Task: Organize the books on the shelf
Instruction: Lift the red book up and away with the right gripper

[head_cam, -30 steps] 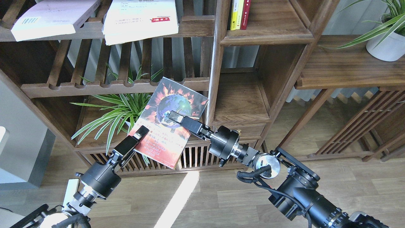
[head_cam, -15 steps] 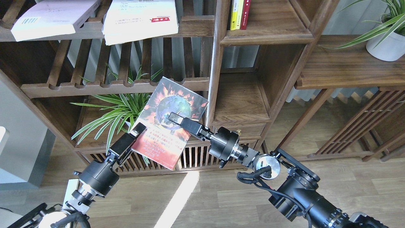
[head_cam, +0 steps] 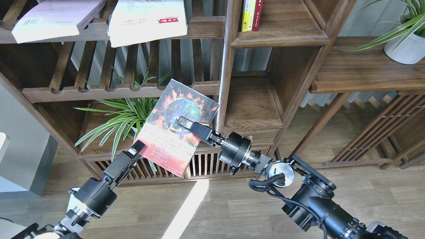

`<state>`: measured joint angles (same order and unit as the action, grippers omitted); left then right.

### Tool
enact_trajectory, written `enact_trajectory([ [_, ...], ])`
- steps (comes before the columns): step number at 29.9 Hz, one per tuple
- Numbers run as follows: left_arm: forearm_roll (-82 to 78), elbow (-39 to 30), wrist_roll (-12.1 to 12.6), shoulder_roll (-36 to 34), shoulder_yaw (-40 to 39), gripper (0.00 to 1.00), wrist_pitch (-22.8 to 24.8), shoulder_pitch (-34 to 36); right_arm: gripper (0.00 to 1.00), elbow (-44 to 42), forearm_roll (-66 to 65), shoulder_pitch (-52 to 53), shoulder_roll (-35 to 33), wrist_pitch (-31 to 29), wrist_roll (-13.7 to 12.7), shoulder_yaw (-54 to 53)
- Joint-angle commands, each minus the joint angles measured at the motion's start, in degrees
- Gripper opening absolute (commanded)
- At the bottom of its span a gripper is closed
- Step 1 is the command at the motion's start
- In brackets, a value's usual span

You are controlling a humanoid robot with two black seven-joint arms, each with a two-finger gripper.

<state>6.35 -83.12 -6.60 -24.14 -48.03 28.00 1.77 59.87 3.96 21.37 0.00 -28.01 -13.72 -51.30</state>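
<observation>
Nearest, two black arms rise from the bottom edge over a pale wood floor (head_cam: 232,205) crossed by a stripe of sunlight. From the right, the right gripper (head_cam: 182,122) reaches up and left, and its fingers are clamped on the red-black book (head_cam: 176,129), one finger lying across the cover near the middle. From the left, the left gripper (head_cam: 136,147) points up toward the book's lower left corner; its tip sits right at that edge, its fingers parted wide, but whether it touches the book cannot be told.

The book hangs in the air, tilted, cover facing the camera: a dark globe ringed by orange flames on black above, a red lower part with lines of pale print too small to read. It is in front of the shelf unit, just left of the narrow compartment (head_cam: 250,106), whose smooth brown board lies bare.

Behind the book, a green spider plant (head_cam: 123,116) spreads its leaves under a slatted rack (head_cam: 109,91).

Farther up, on the top rack, lie the lavender book (head_cam: 53,18) and, beside it, the white book (head_cam: 147,20) with a small red mark, both flat and overhanging the front rail. Right of them, yellow and red spines (head_cam: 250,15) stand upright. At far right stands a white pot (head_cam: 403,48) on a wide board.
</observation>
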Motion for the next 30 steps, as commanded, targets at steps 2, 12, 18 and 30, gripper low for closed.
enact_trajectory([
  [2,0.42,4.09,-0.08,-0.12,-1.36,0.98,0.00,-0.10,0.10,1.56,0.00,0.17,0.00,0.01,-0.43,-0.29],
  [12,0.51,12.62,0.01,-2.67,-4.26,0.98,0.00,0.34,0.07,6.75,0.00,-0.27,-7.11,0.01,-0.52,-1.60],
  [18,0.59,16.32,0.01,-2.76,-7.60,0.98,0.00,0.25,0.06,8.86,-0.44,-0.19,-11.94,0.01,-0.52,-4.85],
  [30,0.51,20.63,0.09,-2.50,-8.48,0.98,0.00,0.69,0.06,14.57,-0.79,0.08,-25.56,0.01,-0.70,-10.30],
])
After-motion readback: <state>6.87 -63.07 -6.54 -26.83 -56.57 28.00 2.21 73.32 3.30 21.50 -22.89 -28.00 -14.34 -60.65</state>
